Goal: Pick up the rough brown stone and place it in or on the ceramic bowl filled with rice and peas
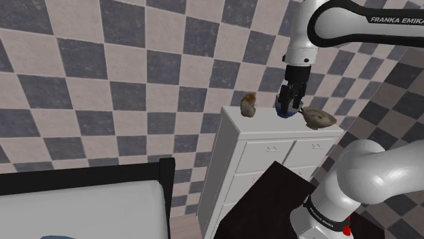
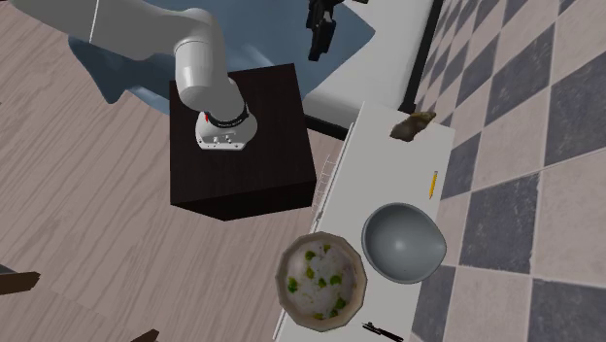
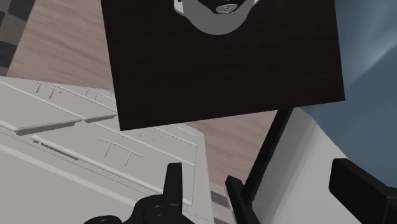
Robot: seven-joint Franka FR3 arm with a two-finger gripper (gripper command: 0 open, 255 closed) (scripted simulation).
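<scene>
Progress: none of the task done yet. Rough brown stone (image 1: 249,104) (image 2: 415,124) lying untouched on the white, drawer-fronted bench (image 2: 388,180), at the end far from the ceramic bowl of rice and peas (image 2: 284,260). Fingers (image 1: 282,100) spread apart, holding nothing. Hanging above the bench between stone and rice bowl as read in the shoulder view, apart from both. Left to do, by judgement: shift across to the stone, descend, close on it, lift, carry along the bench, release over the rice.

Also on the bench:
- empty grey bowl (image 2: 403,243), just beside the rice bowl, on the side toward the stone
- yellow pencil (image 2: 431,185), between grey bowl and stone, near the wall-side edge
- black pen (image 2: 382,332), past the rice bowl at that end

Surroundings: dark box stand (image 2: 262,180) in front of the bench, bed (image 1: 81,204) with black frame beside it, chequered wall (image 1: 102,68) behind, wood floor (image 2: 78,146) below.

Obstacles: nothing crowding the stone, so open approach from above. Grey bowl sitting near the carrying route, so probably calls for a lift high enough to pass its rim. Some risk of release into the wrong bowl, the two standing so close. Irregular stone likely to seat unevenly in the grip.
</scene>
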